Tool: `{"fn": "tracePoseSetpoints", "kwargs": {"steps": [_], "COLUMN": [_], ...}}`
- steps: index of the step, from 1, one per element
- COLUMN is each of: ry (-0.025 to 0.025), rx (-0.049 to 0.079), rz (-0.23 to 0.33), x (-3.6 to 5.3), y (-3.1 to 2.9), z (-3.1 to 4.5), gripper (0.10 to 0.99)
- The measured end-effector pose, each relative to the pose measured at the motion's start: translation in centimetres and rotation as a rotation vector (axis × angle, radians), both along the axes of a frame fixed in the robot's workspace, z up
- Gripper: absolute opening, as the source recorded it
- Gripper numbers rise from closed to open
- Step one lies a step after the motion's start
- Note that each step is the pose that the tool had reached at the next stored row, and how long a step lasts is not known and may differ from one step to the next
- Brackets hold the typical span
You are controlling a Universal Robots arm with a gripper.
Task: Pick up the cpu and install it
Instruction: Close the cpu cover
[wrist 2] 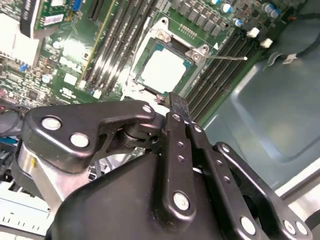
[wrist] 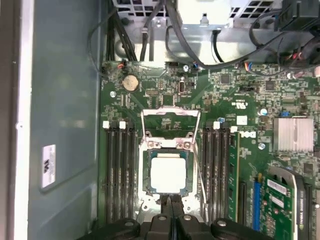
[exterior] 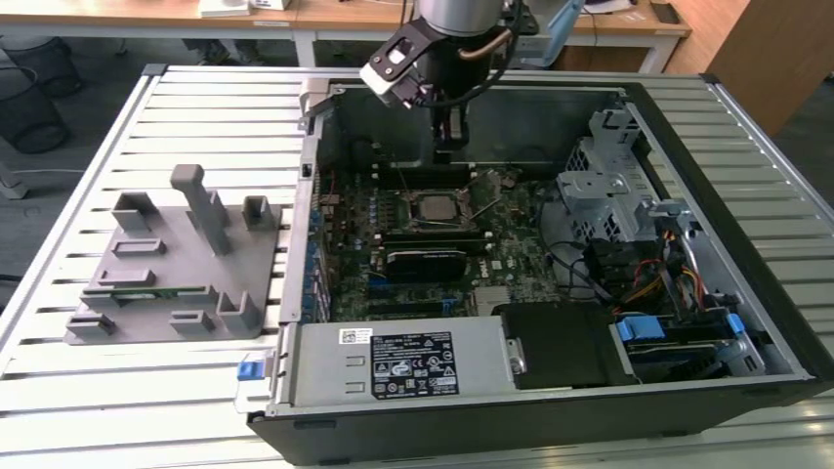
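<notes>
a slatted silver metal table (exterior: 195, 391) carries an open black desktop computer case (exterior: 521, 430), with a grey moulded plastic fixture (exterior: 170, 264) beside it on the exterior view's left. inside the case lies the green motherboard (wrist: 150, 90), flanked by rows of long black memory slots (wrist: 120, 170).

the black two-finger gripper (wrist: 172, 202) hangs low over the board. in the first wrist view its fingers are pressed together with nothing between them, so the claw is narrow and empty. the tips sit just beside the socket's near edge.

the hinged silver metal retention frame (wrist: 167, 144) stands swung open, away from the socket. the cpu, a small flat square chip with a pale silver top (wrist: 168, 174), lies inside the black socket and looks level, not tilted.

judged from this, placement is about done and the work is clearing the chip cleanly. the tips should stay off the chip's top. any motion should be straight up, since a sideways nudge could shift the chip on the fragile contacts beneath.

the thin silver wire lever (wrist 2: 227, 57) juts out beside the socket and is an easy thing to snag.
</notes>
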State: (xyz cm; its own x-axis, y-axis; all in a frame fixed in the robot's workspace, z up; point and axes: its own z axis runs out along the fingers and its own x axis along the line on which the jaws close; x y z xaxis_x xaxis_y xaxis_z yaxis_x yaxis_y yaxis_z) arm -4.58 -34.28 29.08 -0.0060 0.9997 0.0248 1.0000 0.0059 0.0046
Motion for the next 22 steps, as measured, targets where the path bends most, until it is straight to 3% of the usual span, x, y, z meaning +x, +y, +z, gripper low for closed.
{"fn": "tracePoseSetpoints", "kwargs": {"steps": [5, 7, 15, 22], "ry": [0.0001, -0.0001, 0.0001, 0.0001], "rx": [0.0, 0.0, 0.0, 0.0], "rz": [0.0, 0.0, 0.029, 0.034], "x": [0.0, 0.04, 1.82, 2.89], "y": [-1.29, -1.48, -1.47, -0.81], "z": [0.01, -0.01, -0.21, -0.74], "gripper": [0.106, 0.106, 0.106, 0.106]}}
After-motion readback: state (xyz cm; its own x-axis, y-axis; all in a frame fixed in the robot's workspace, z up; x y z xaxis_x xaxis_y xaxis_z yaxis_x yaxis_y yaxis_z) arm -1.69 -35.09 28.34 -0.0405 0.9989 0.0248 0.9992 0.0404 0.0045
